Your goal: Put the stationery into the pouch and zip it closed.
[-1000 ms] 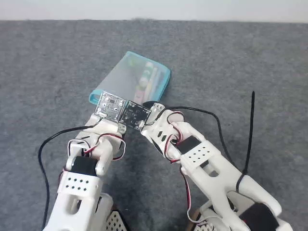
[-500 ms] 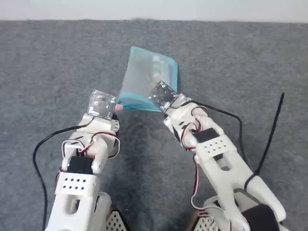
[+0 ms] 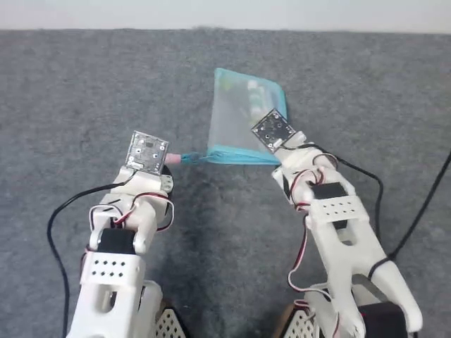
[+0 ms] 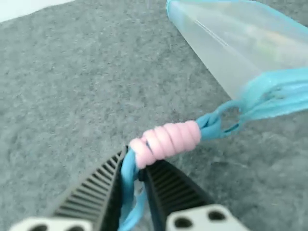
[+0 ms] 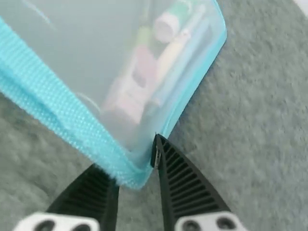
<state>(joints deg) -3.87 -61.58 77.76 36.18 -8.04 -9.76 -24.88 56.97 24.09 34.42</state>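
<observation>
While the translucent blue pouch (image 3: 239, 123) is seen lying far of centre on the grey mat (image 3: 84, 91), stationery (image 5: 161, 57) is made out inside | zip pull cord (image 4: 166, 139) is pinched tight by left gripper (image 4: 137, 163), stretched leftward | pouch's near-right corner is clamped by right gripper (image 5: 137, 161)

- Your L arm (image 3: 116, 246) is on the left side of the high view, elbow tucked, wrist pointing fwd.
- L gripper (image 4: 134, 162): jaws nearly together, pinching the zip pull cord (image 4: 126, 178).
- Your R arm (image 3: 338, 225) reaches further out than the L, leaning slightly inward.
- R gripper (image 5: 131, 161): jaws nearly closed, clamped on the corner of the pouch (image 5: 96, 57).
</observation>
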